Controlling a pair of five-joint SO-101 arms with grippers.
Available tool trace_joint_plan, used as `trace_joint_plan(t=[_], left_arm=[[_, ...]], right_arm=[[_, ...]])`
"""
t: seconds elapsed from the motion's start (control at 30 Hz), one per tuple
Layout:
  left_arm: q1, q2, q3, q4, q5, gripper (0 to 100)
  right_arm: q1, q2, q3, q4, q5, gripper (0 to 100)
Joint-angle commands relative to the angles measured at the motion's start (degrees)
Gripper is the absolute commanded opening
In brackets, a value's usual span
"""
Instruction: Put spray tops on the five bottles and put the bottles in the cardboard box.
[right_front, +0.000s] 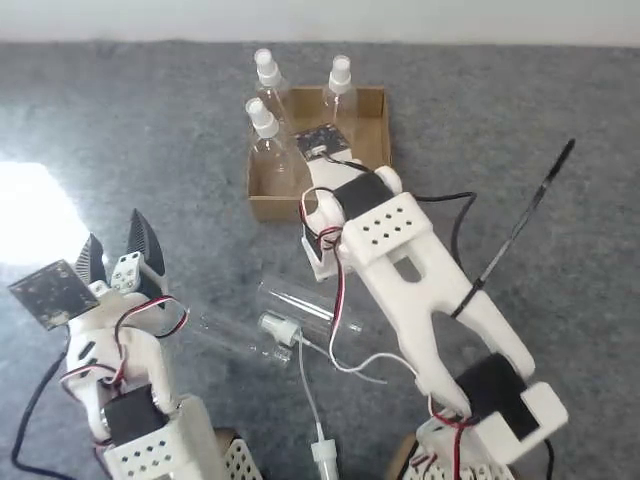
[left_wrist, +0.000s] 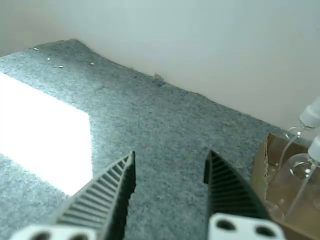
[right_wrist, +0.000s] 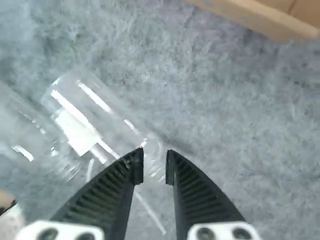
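One clear bottle (right_wrist: 85, 117) lies just beside the right pincer (right_wrist: 154, 156).

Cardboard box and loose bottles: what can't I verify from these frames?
- High view: the right arm covers the near part of the cardboard box, so what sits in that part is hidden.
- High view: the loose spray top is cut off by the bottom edge.
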Motion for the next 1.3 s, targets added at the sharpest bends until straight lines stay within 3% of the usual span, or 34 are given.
trace_joint_plan(t=[0.0,0.2,0.57,0.77,1.03,1.27], left_arm=[[0.1,-0.6,-0.4,-1.5,0.4,21],[0.1,-0.6,-0.4,-1.5,0.4,21],[0.0,-0.6,-0.4,-1.5,0.4,21],[0.0,-0.6,-0.4,-1.5,0.4,21],[0.0,-0.6,-0.4,-1.5,0.4,21],[0.0,-0.6,-0.4,-1.5,0.4,21]], right_arm=[[-4.8,-6.8,-1.9,2.6,-2.9,6.1],[-10.1,-7.7,-1.1,-2.9,-7.6,5.9],[-14.3,-7.5,16.1,-39.0,-7.5,5.8],[-15.3,-7.5,22.5,-51.6,-7.4,5.8],[-16.3,-7.4,27.1,-54.0,-7.3,5.8],[-16.0,-7.4,32.4,-52.8,-0.2,5.8]])
